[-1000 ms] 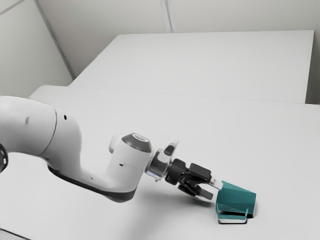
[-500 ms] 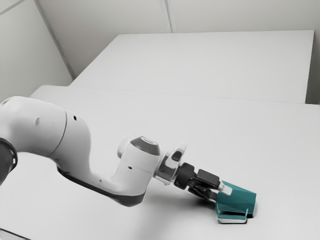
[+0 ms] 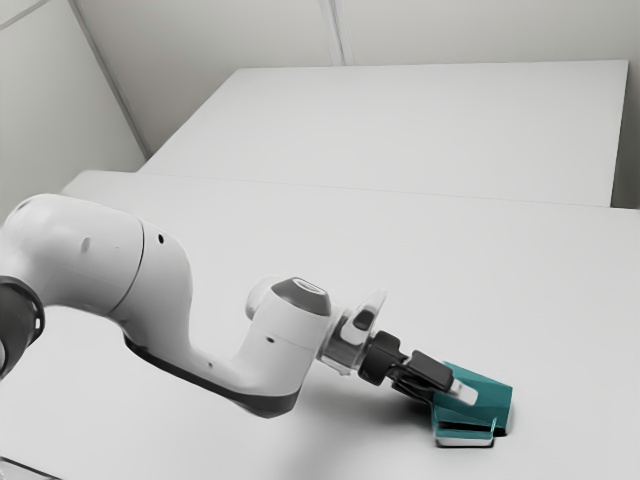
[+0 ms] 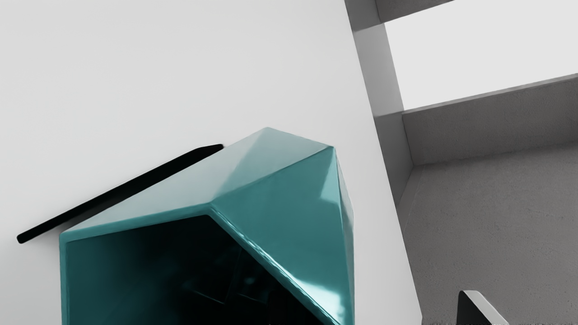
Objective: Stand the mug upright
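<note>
A: Mug (image 3: 485,402)?
B: Lying on its side on the surface (image 3: 330,240), mouth facing the fingers (image 3: 453,397).
A: Fingers?
B: Spread apart, at the mug's open end.

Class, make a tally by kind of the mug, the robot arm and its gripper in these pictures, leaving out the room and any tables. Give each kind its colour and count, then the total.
Teal mug: 1
Mostly white robot arm: 1
Black two-finger gripper: 1
Total: 3
</note>
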Motion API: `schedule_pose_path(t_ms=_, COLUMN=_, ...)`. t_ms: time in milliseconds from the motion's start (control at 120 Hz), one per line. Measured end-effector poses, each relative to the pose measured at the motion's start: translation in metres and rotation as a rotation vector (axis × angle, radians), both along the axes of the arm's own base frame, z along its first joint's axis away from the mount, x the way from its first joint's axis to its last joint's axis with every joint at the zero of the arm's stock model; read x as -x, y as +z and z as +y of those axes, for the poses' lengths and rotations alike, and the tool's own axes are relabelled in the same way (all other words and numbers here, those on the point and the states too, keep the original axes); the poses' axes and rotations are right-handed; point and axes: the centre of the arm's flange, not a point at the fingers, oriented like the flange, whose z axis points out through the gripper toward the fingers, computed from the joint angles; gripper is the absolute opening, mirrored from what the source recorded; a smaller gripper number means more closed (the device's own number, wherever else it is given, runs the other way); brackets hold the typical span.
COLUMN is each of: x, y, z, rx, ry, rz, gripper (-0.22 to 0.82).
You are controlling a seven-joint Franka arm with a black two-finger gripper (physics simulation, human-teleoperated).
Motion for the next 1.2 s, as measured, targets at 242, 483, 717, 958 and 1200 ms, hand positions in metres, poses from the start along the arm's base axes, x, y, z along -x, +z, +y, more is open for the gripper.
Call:
schedule_pose_path(t_ms=242, x=0.000, y=0.002, z=-0.001, rx=0.002, ry=-0.008, rz=-0.016, gripper=0.09)
schedule_pose_path(t_ms=483, x=-0.001, y=0.003, z=-0.001, rx=0.004, ry=-0.011, rz=-0.029, gripper=-0.10)
schedule_pose_path(t_ms=717, x=-0.004, y=0.014, z=-0.004, rx=-0.004, ry=-0.012, rz=-0.063, gripper=-0.16)
schedule_pose_path(t_ms=958, x=-0.020, y=0.060, z=0.012, rx=-0.041, ry=-0.046, rz=-0.186, gripper=-0.18)
schedule_pose_path(t_ms=1200, x=-0.042, y=0.107, z=0.054, rx=-0.230, ry=-0.172, rz=-0.330, gripper=-0.18)
